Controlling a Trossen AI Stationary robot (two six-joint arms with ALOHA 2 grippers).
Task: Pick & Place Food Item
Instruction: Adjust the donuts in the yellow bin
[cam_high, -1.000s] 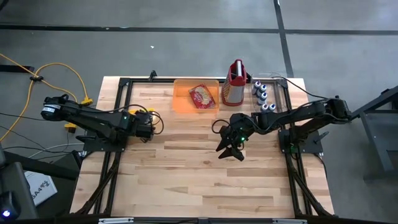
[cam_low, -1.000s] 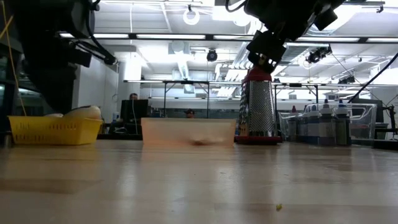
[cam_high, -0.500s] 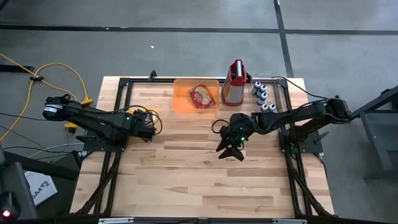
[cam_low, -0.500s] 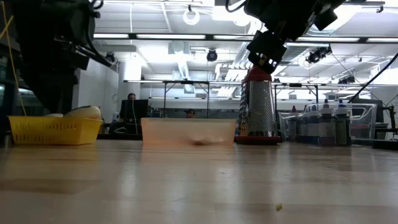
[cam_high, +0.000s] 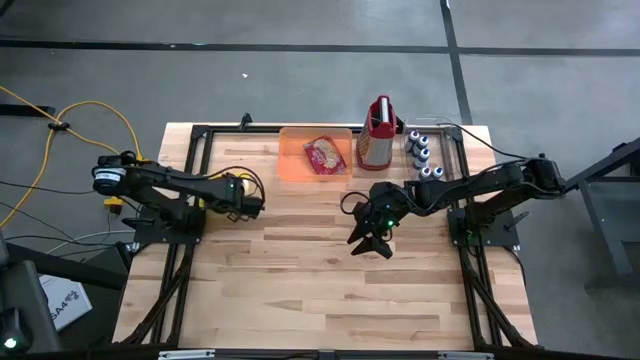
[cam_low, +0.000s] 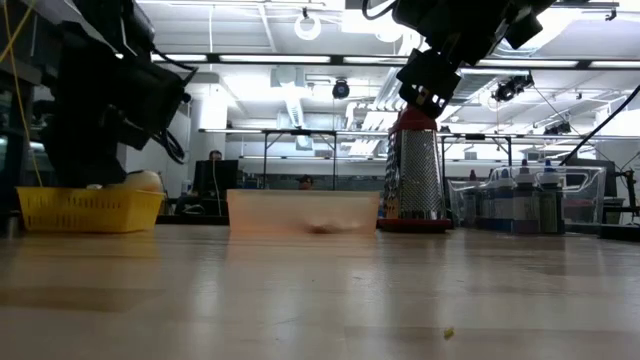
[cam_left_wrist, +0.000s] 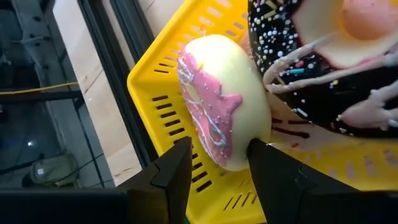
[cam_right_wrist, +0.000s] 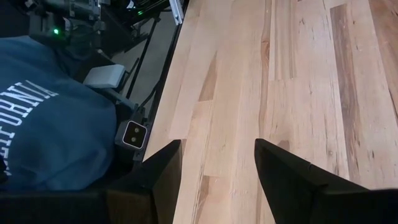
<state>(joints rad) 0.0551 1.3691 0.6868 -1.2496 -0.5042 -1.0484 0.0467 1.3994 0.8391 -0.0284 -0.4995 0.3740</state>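
Observation:
A yellow slatted basket (cam_left_wrist: 155, 93) near the table's left edge (cam_high: 232, 183) holds a pink-iced donut (cam_left_wrist: 221, 112) standing on its edge, and a dark sprinkled donut (cam_left_wrist: 298, 68) beside it. My left gripper (cam_left_wrist: 217, 174) is open, reaching down into the basket with one finger on each side of the pink donut's rim. My right gripper (cam_high: 370, 242) hangs open above bare boards at mid-table, clear of everything. An orange tray (cam_high: 292, 160) at the far edge holds a red food packet (cam_high: 322, 153). My left gripper comes at the pink-iced donut slanting down from above, its fingers across the donut's rim. One fingertip (cam_left_wrist: 264, 158) stands right against the pale rim (cam_left_wrist: 245, 152), but I cannot tell whether it touches. The donut rests on the basket's floor.
A metal grater with a red handle (cam_high: 377, 135) and a clear box of small bottles (cam_high: 420, 155) stand at the far right. A person in a blue sweatshirt (cam_right_wrist: 50, 112) sits off the table's near side. Bare boards (cam_high: 300, 280) fill the table's near half.
My left arm has stretched toward the table's right and come down, bringing its gripper into the yellow basket. My right arm has kept still.

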